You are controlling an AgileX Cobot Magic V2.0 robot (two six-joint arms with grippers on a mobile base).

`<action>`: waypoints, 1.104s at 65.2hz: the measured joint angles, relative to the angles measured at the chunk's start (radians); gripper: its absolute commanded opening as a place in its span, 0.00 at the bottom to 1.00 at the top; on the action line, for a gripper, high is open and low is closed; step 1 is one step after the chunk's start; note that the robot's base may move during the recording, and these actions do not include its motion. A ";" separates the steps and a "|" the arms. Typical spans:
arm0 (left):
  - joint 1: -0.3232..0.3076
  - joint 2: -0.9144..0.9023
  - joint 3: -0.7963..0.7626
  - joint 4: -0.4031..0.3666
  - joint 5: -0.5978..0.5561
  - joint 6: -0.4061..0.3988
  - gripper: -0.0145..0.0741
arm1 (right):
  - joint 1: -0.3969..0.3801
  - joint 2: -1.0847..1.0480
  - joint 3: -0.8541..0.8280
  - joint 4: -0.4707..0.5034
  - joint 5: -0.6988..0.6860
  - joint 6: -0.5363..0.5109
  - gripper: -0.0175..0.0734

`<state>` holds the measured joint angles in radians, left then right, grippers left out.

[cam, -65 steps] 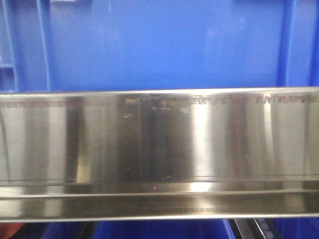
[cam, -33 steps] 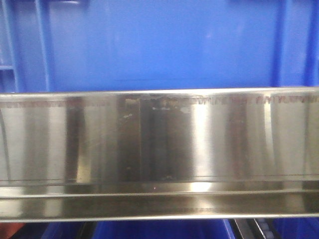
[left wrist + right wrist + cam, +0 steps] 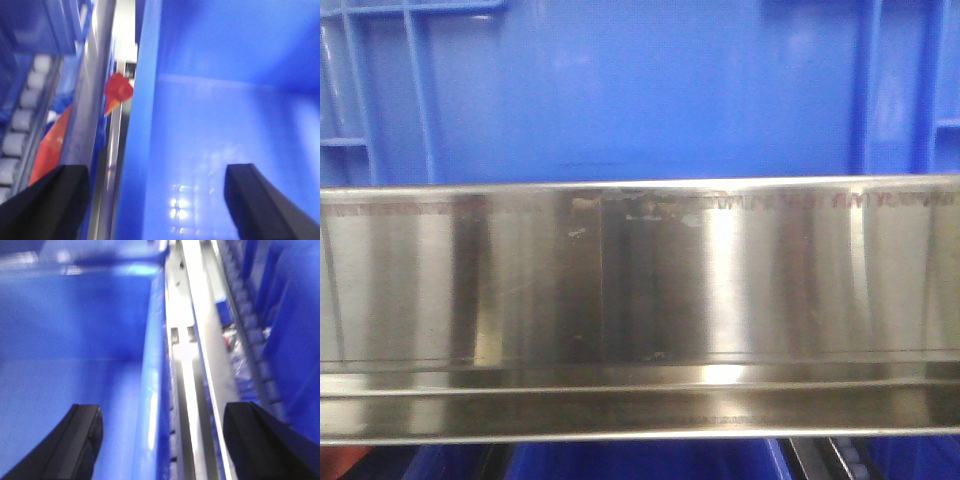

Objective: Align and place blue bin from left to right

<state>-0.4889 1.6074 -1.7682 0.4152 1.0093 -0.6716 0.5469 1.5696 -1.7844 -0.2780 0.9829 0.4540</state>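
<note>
The large, lighter-blue rectangular plastic bin (image 3: 650,95) fills the upper half of the front-facing view, its smooth flat wall standing directly behind a brushed stainless-steel rail (image 3: 640,300) that runs the full width from left to right. Vertical ribs show near the bin's left and right corners, and a strip of grid ribbing sits along its top left edge. More blue plastic shows below the rail.

In the left wrist view, the left end effector (image 3: 150,200) is spread wide, one black finger (image 3: 45,205) outside the bin's left wall and the other inside the bin over its glossy floor, so the thick blue rim lies between them; contact with the wall cannot be told. Left of that wall runs a grey metal rail (image 3: 95,90), a row of white rollers (image 3: 25,125), and some red-orange plastic (image 3: 118,89).

In the right wrist view, the right end effector (image 3: 162,440) is likewise open and straddles the bin's right wall, one finger inside the bin and one over a steel channel (image 3: 192,365) beside it. Darker blue containers (image 3: 295,315) stand further right.
</note>
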 measured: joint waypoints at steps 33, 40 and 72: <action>0.000 -0.052 -0.041 -0.013 0.008 0.026 0.04 | 0.025 -0.051 -0.021 0.002 0.048 -0.026 0.10; 0.000 -0.094 -0.039 -0.026 0.003 0.028 0.04 | 0.025 -0.094 -0.019 0.002 0.049 -0.029 0.10; 0.000 -0.414 0.459 -0.054 -0.519 0.030 0.04 | 0.025 -0.460 0.486 0.002 -0.397 -0.126 0.10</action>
<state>-0.4889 1.1930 -1.3092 0.3615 0.4907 -0.6421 0.5716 1.1099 -1.2979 -0.2758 0.5861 0.3284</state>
